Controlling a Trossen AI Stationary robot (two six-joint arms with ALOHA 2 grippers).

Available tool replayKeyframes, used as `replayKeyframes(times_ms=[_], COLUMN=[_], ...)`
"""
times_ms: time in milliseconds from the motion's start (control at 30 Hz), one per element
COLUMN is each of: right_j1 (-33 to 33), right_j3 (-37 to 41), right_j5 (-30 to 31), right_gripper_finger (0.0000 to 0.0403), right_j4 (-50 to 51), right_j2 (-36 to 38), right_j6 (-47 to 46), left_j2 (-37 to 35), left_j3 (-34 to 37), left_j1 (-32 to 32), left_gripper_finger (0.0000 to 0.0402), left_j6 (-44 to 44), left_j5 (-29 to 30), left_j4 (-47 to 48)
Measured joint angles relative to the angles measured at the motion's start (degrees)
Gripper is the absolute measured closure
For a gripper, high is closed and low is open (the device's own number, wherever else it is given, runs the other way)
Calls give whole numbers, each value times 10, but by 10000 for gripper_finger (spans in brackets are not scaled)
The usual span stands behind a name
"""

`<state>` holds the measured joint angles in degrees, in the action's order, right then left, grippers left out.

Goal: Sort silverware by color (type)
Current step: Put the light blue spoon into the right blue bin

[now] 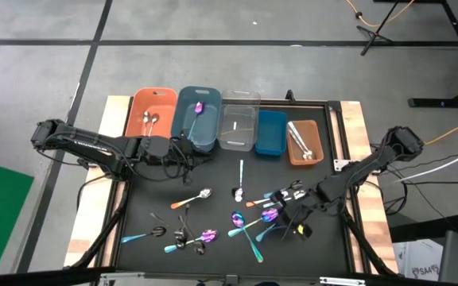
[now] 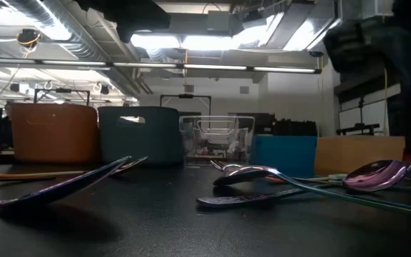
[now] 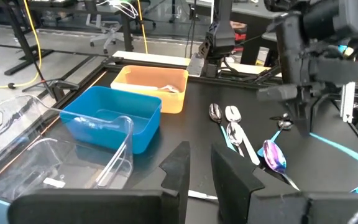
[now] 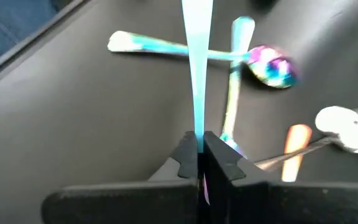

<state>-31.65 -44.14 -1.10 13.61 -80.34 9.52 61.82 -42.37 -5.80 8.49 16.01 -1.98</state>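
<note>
Low view dim, backlit by glaring ceiling lights (image 2: 191,39); foreground spoon (image 2: 56,189) soft. Right wrist view motion-blurred. High view evenly lit, weak shadows.

Robotics lab, exposed ceiling ducts (image 2: 45,25), fluorescent lights (image 2: 191,41), tripod stands (image 1: 380,24)

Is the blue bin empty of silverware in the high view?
Yes, the blue bin shows only its bare blue floor, while the brown bin beside it holds silver pieces.
</note>
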Motion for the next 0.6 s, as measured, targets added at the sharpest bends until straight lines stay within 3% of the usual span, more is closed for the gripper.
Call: replayKeyframes(times_ms=[433, 600], right_j1=[114, 180], right_j3=[-1, -1], right_j5=[0, 0], right_gripper_finger=[401, 401], right_j4=[0, -1], right_j2=[96, 109], right_j6=[183, 265], left_j2=[0, 0], left_j3=[0, 0], left_j1=[0, 0], left_gripper_finger=[342, 342], left_j6=[0, 0], left_j5=[1, 28], left_j4=[0, 0])
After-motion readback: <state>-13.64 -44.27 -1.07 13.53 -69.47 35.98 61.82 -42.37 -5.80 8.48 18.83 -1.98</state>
